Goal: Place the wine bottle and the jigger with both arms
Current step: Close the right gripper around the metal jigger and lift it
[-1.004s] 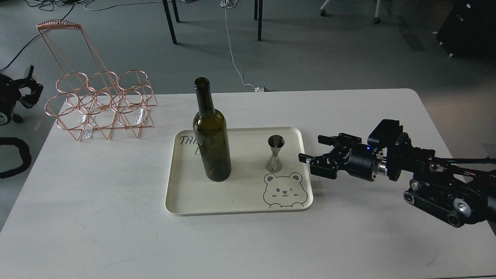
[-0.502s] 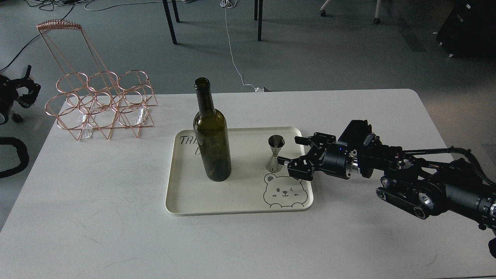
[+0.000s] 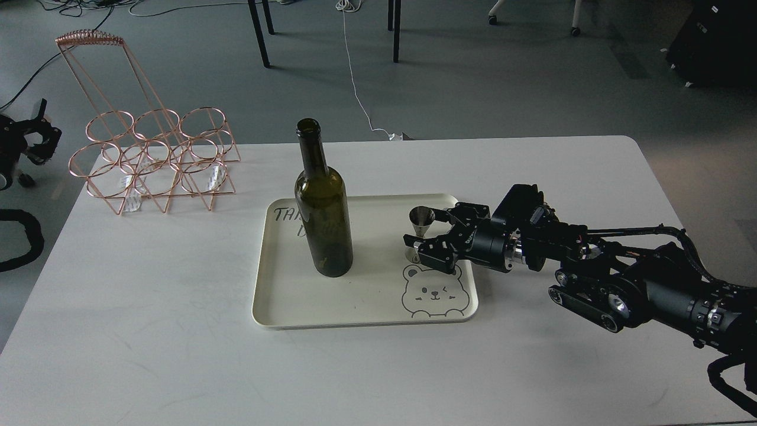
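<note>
Olive-green glass wine bottle point(image 3: 323, 207) stands upright on the left half of a cream tray point(image 3: 364, 310), around the middle of the frame, with its base on the tray floor near some handwritten lettering. Right of it on the same tray sits the little silver jigger point(image 3: 420, 231), upright, just above a cartoon bear drawn in the tray's lower right corner. The right gripper point(image 3: 427, 232) comes in from the right edge, and its fingers are spread with the jigger between them; can't tell if they're actually touching the metal. The left gripper point(image 3: 26, 142) is way over at the left edge off the table point(image 3: 177, 355), too dark to read its fingers. A copper wire rack point(image 3: 151, 160) sits on the table's upper left.
</note>
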Available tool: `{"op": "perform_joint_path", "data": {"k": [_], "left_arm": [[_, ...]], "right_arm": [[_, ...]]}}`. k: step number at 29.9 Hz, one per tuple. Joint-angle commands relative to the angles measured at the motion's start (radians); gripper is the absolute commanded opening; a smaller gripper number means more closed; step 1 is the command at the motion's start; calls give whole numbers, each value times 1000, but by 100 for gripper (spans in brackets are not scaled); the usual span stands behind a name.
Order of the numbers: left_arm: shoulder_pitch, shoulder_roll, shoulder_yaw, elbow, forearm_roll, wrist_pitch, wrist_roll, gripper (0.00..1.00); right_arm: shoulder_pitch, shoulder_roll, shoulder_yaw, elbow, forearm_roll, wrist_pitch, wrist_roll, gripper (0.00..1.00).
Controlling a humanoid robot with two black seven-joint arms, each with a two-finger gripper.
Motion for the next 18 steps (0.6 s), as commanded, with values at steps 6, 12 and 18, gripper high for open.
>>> {"op": "perform_joint_path", "data": {"k": [6,12,18], "left_arm": [[0,-2,-2,8,-2,2,-3,98],[0,0,0,8,-2,2,-2,98],[0,0,-2,8,-2,2,-2,98]], "right_arm": [[0,20,1,-7,0,-18,0,68],[0,22,-4,-8,0,-18,0,54],[23,22,-47,-31,0,-19,0,24]]}}
